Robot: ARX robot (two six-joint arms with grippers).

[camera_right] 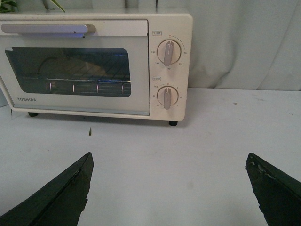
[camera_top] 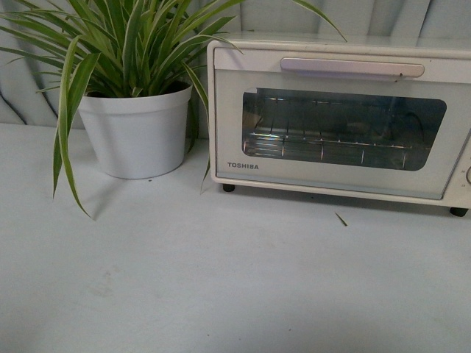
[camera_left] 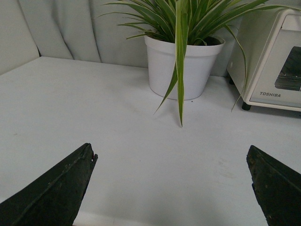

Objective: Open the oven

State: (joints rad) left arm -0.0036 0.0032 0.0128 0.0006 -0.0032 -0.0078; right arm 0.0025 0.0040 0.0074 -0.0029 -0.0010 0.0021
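Observation:
The cream-white TOSHIBA oven [camera_top: 338,118] stands at the back right of the table, its glass door shut, with the long bar handle [camera_top: 352,68] along the door's top and a wire rack [camera_top: 324,143] behind the glass. The right wrist view shows the oven [camera_right: 94,66] head-on with its handle [camera_right: 47,29] and two knobs [camera_right: 168,52]. My right gripper [camera_right: 169,165] is open and empty, well short of the oven. My left gripper [camera_left: 171,162] is open and empty over bare table, with the oven's corner [camera_left: 277,70] far off. Neither gripper shows in the front view.
A white pot [camera_top: 136,132] with a long-leaved striped plant [camera_top: 140,44] stands left of the oven, close to its side; it also shows in the left wrist view [camera_left: 181,66]. A small leaf scrap [camera_top: 341,218] lies before the oven. Grey curtain [camera_right: 244,42] behind.

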